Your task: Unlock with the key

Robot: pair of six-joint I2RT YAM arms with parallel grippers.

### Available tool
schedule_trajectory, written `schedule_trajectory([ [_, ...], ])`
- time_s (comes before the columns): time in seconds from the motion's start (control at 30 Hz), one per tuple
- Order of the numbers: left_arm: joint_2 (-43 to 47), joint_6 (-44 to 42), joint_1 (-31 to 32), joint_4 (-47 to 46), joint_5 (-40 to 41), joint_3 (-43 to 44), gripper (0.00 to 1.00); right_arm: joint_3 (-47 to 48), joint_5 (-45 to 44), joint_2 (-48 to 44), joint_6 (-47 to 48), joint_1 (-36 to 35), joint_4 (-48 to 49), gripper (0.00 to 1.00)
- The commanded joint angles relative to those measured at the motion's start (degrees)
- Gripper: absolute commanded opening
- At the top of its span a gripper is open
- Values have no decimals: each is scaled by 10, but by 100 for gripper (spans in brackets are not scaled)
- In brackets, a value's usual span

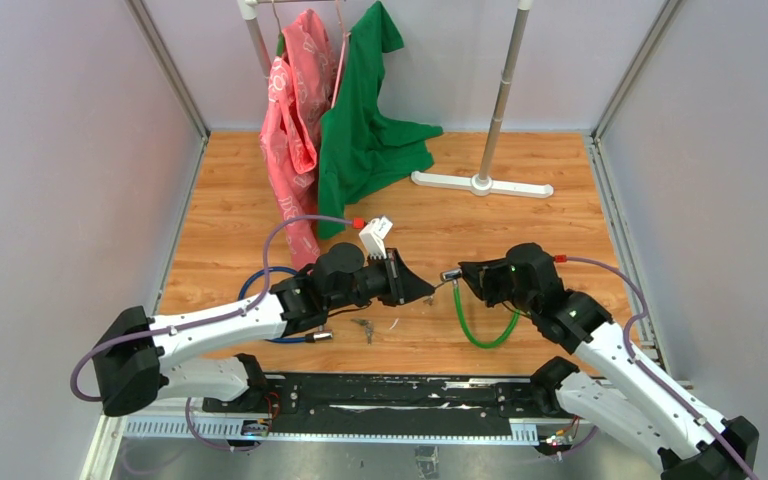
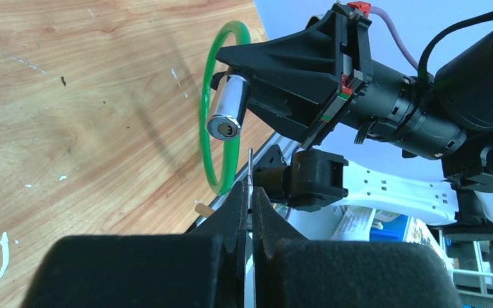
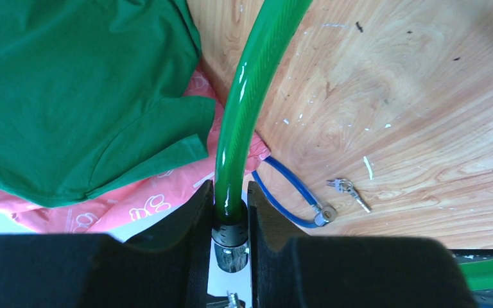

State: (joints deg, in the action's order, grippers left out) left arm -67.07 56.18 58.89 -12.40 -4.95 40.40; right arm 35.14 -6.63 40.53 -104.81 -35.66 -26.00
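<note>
My right gripper is shut on the green cable lock, squeezing its black collar just above the chrome cylinder. The green loop hangs above the wooden floor. In the left wrist view the cylinder points its keyhole toward me. My left gripper is shut on a thin silver key, seen edge-on. The key's tip stands a little below and to the right of the keyhole, apart from it.
A blue cable lock and a spare bunch of keys lie on the floor by the left arm. A pink garment and green shirt hang from a rack; its white foot is behind.
</note>
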Motion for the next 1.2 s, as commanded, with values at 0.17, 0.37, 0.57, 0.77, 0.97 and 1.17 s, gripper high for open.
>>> schedule_trajectory([
  [0.17, 14, -2, -6, 19, -2, 16, 0, -1, 26, -13, 7, -6, 46, 0],
  [0.37, 35, -14, -12, 45, 19, 21, 0, 5, 23, -23, 16, -6, 34, 0],
  [0.57, 48, -32, -15, 66, 19, 35, 0, 11, 31, -21, 27, -6, 28, 0],
  [0.77, 30, -23, -15, 49, -1, 38, 0, 17, 33, -16, 34, -6, 32, 0],
  [0.97, 10, -19, -16, 37, -10, 40, 0, 22, 29, -13, 37, -6, 33, 0],
  [1.17, 11, -17, -16, 32, -6, 35, 0, 25, 27, -13, 37, -6, 34, 0],
])
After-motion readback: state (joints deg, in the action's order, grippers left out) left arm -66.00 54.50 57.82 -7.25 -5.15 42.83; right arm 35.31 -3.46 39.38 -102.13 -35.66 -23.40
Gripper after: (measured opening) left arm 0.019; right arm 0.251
